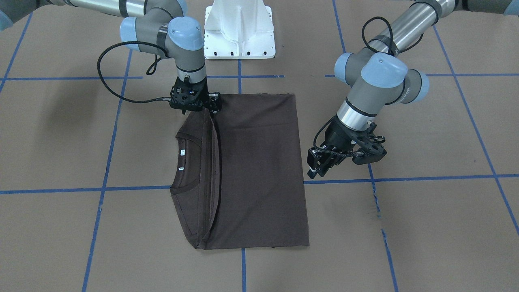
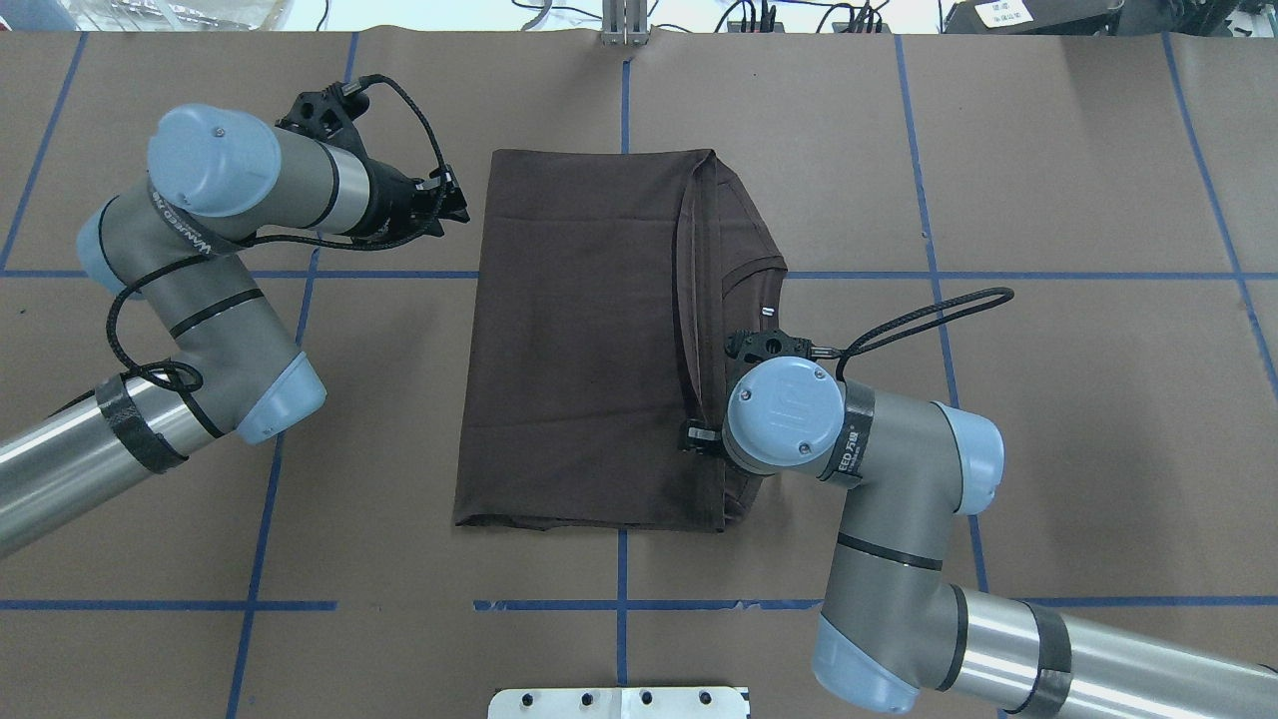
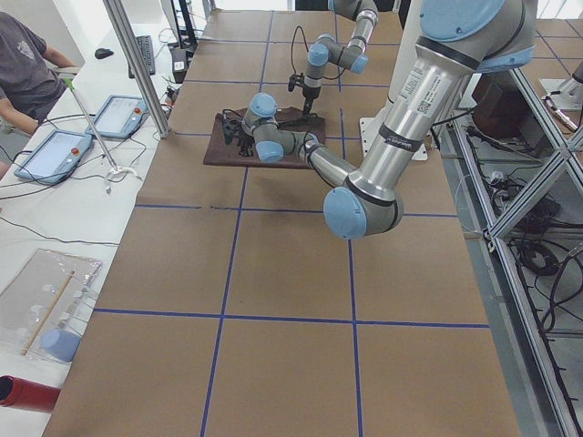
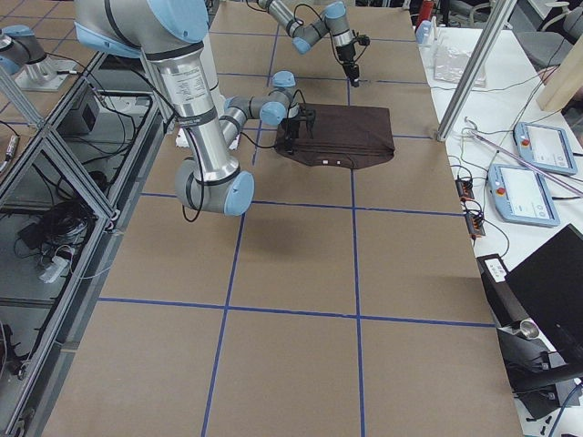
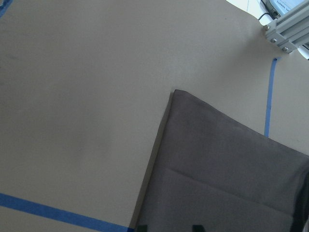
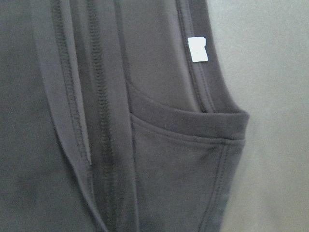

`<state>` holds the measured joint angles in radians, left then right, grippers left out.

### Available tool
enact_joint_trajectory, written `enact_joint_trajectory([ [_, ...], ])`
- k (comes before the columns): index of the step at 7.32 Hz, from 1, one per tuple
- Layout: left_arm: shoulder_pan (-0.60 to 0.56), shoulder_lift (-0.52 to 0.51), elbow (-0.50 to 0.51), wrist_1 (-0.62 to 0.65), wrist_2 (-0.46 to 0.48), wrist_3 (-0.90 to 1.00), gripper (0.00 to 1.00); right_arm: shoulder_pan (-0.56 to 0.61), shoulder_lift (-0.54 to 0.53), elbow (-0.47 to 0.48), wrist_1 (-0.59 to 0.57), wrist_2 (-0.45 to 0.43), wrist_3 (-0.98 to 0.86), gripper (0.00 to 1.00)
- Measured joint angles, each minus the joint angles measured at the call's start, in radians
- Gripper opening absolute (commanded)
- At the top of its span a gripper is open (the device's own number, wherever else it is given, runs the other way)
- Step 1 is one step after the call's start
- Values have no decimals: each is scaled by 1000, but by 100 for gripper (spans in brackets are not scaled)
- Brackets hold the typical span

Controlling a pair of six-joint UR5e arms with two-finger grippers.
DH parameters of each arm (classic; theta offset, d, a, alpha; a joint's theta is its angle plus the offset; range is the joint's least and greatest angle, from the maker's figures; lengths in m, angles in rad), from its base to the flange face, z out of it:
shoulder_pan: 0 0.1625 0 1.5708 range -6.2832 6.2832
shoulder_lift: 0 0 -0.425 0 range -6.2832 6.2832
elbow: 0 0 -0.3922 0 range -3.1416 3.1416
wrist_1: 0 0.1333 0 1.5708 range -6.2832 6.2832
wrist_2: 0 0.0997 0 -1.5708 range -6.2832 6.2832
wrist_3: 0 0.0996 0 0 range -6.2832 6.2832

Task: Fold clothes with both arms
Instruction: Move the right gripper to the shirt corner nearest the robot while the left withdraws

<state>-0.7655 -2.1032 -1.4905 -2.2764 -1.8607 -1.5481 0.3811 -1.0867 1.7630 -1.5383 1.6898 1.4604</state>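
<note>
Logged at the middle of the paper-covered table (image 1: 61, 134): one dark brown T-shirt (image 1: 259, 170), lying flat, folded to a tall rectangle, with ribbed collar (image 1: 187, 140) and white neck labels (image 1: 183, 152) exposed along the robot's right side.

Noted over the shirt's robot-side right corner, by the stitched hem strip: right gripper (image 1: 194, 106), pointed straight down, close on the cloth. Could not tell whether its fingers stood apart or nipped on fabric; shown clearly in no view.

Noted just beside the shirt's left edge, toward the far corner, above bare paper: left gripper (image 1: 319, 164), fingers apart, holding nothing, touching no cloth.

Judged as risks:
- Pinching only the top layer at the right corner, so peeling it off the stack.
- Lifting one side alone while the left end lay unheld, so dragging the rectangle askew.
- Catching the loose hem strip and bunching the collar under the next fold.
</note>
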Motion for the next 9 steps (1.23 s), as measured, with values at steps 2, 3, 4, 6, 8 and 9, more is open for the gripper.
enact_joint_trajectory([
  [2, -1, 0, -6, 0, 0, -1, 42, 0, -77, 103, -17, 1, -3, 100],
  [3, -1, 1, -14, 3, 0, -1, 42, -12, -63, 129, -31, -1, 26, 99],
  [4, -1, 1, -24, 12, 0, -1, 42, -24, -48, 139, -38, -8, 104, 84],
  [6, -2, 3, -37, 29, 0, -1, 42, -57, -31, 146, -22, -47, 371, 60],
  [8, -2, 5, -40, 32, 0, -1, 42, -86, -26, 140, -6, -65, 573, 62],
  [9, -2, 6, -42, 32, 0, -2, 42, -95, -23, 128, 6, -73, 620, 64],
])
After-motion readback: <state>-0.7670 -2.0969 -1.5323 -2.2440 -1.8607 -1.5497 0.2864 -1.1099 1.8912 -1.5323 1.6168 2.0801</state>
